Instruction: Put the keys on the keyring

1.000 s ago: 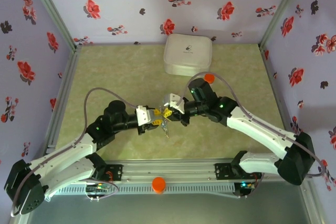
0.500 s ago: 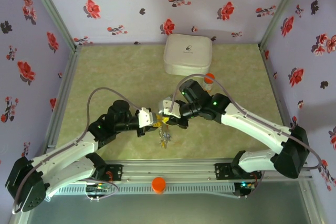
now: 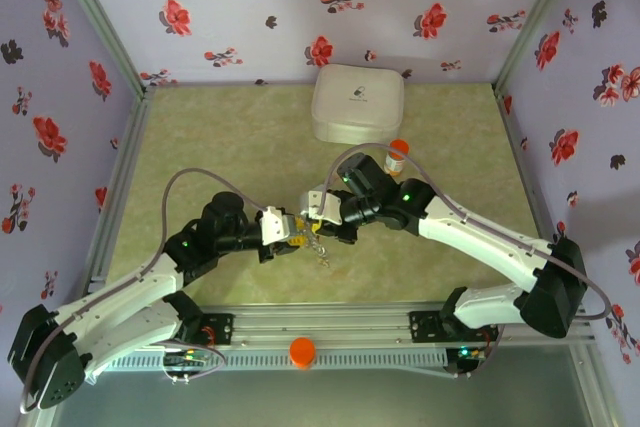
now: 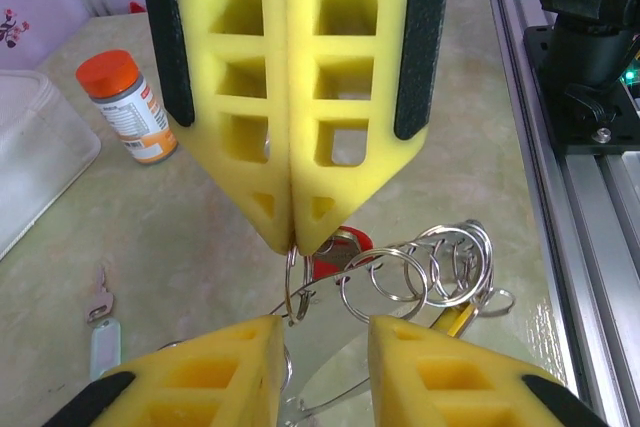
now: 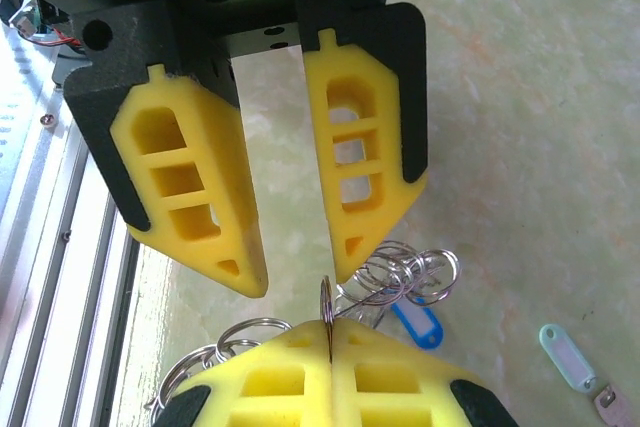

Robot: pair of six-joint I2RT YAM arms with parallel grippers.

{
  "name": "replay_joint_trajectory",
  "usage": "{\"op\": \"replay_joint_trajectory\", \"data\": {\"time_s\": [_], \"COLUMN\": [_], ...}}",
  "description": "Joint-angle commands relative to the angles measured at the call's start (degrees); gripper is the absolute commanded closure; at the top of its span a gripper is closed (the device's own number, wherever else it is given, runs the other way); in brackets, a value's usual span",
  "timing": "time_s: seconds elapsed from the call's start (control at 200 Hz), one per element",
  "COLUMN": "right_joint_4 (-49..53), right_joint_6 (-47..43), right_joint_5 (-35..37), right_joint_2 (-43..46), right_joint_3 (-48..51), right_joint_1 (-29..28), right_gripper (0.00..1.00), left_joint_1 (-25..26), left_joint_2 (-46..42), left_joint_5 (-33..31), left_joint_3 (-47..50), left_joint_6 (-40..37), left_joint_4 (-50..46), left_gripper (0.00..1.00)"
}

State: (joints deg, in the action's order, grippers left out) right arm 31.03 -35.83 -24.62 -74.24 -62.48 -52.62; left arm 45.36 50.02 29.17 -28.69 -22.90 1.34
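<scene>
A bunch of silvery split rings hangs between my two grippers above the table. It carries the keys: a red tag, a yellow one and a blue one. My right gripper is shut on one thin split ring, seen edge-on. That ring links to the keyring, a larger wire loop that runs through the gap of my left gripper. The left jaws stand apart and open. From the top view, the left gripper and right gripper meet tip to tip with the bunch dangling below.
A white rounded box sits at the back. An orange-capped bottle stands just behind the right arm. One loose key with a pale tag lies on the table. The aluminium rail runs along the near edge.
The right arm has shifted left and nearer, turning its gripper beside the left gripper and uncovering the bottle. The hanging bunch has swung a little.
</scene>
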Motion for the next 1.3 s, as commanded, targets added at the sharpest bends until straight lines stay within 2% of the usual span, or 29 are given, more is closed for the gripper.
{"op": "replay_joint_trajectory", "data": {"time_s": [0.0, 0.175, 0.29, 0.375, 0.425, 0.505, 0.575, 0.645, 0.795, 1.055, 1.295], "right_joint_4": [-1.3, -2.8, -3.2, -4.0, -5.1, -11.0, -17.7, -20.1, -20.5, -22.4, -25.5], "right_joint_6": [0.7, 1.7, 2.4, 3.4, 4.8, 10.1, 15.2, 16.7, 17.6, 17.9, 17.3], "right_joint_5": [-0.1, -1.1, -1.2, -1.8, -2.3, -7.0, -11.0, -13.0, -13.9, -16.7, -16.2], "right_joint_2": [0.9, 0.6, 0.3, 0.5, 1.2, 3.9, 6.2, 6.9, 6.0, 5.2, 5.3], "right_joint_3": [0.0, 0.3, 0.7, 1.1, 1.7, 5.3, 9.8, 11.9, 12.9, 14.5, 16.2], "right_joint_1": [-0.8, -1.1, -1.4, -1.4, -1.3, 1.7, 5.2, 6.4, 6.4, 6.4, 6.5], "right_gripper": [1.00, 1.00, 1.00, 1.00, 1.00, 0.73, 0.70, 0.69, 0.69, 0.70, 0.83], "left_joint_1": [0.0, 0.0, 0.0, 0.0, 0.0, -0.1, -0.2, -0.2, -0.2, -0.4, -0.5], "left_joint_2": [0.6, 1.4, 1.6, 1.6, 1.5, 1.0, 0.2, 0.0, -0.2, -0.3, 1.0], "left_joint_5": [1.0, 1.5, 1.8, 1.8, 1.8, 1.4, 1.4, 1.6, 1.3, 1.4, 1.9], "left_joint_3": [-0.8, -1.0, -1.1, -1.3, -1.1, -0.2, 2.4, 5.3, 8.4, 10.4, 11.3], "left_joint_6": [0.5, 0.7, 0.4, 0.2, 0.2, 1.4, 4.2, 7.6, 10.8, 12.9, 15.0], "left_joint_4": [1.6, 3.0, 3.1, 2.8, 2.9, 4.6, 10.0, 17.0, 25.1, 29.4, 33.6], "left_gripper": [0.74, 0.81, 0.90, 1.00, 1.00, 1.00, 1.00, 1.00, 1.00, 1.00, 1.00]}}
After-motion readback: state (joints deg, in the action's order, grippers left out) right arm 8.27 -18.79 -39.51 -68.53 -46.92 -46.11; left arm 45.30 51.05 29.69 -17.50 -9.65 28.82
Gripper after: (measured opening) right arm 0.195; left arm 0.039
